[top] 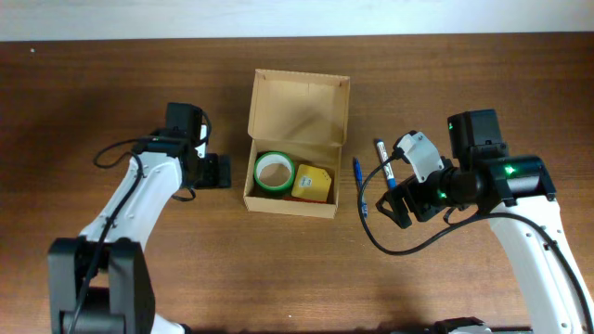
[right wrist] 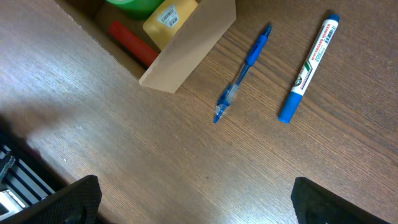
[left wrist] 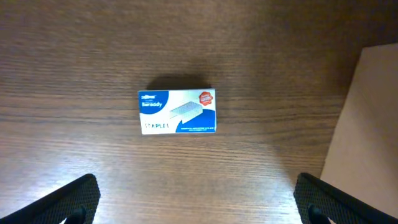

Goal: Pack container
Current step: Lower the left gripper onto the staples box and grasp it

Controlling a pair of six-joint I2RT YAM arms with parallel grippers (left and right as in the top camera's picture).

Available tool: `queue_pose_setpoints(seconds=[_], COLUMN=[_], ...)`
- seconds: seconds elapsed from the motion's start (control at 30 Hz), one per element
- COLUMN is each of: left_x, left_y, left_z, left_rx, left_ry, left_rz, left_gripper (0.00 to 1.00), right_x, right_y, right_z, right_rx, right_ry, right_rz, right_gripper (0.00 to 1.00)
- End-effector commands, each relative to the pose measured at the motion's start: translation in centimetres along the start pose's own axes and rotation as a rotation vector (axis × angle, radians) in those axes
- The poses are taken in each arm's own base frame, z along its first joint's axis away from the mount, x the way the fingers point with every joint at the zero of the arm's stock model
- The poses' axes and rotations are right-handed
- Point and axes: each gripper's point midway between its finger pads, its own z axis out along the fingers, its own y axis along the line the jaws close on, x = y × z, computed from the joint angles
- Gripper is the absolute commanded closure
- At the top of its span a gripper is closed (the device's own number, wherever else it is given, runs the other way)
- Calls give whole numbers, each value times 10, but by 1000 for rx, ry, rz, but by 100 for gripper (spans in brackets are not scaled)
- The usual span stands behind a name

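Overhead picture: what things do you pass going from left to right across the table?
left gripper → container, holding green tape roll then yellow box → blue pen → blue-capped marker

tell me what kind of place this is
Probably an office desk used as a robot workbench: a wooden table with a staples box, a blue pen and marker, and a cardboard container.
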Motion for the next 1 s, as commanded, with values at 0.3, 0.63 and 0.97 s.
queue_pose_setpoints(seconds=[0.3, 0.63, 0.97], left_x=[-1, -1, -6], left_y=[16, 17, 15], left_z=[24, 37, 47], left_rx=[82, 68, 18], left_ry=[-8, 4, -11], left_rz=[-13, -11, 4], left_gripper=[0, 0, 0], right_x=[-1, -1, -1], right_y=[0, 0, 0], right_z=[-1, -1, -1], right_rx=[2, 2, 2], right_ry=[-5, -5, -5], right_rz=[-3, -3, -3], right_gripper=[1, 1, 1])
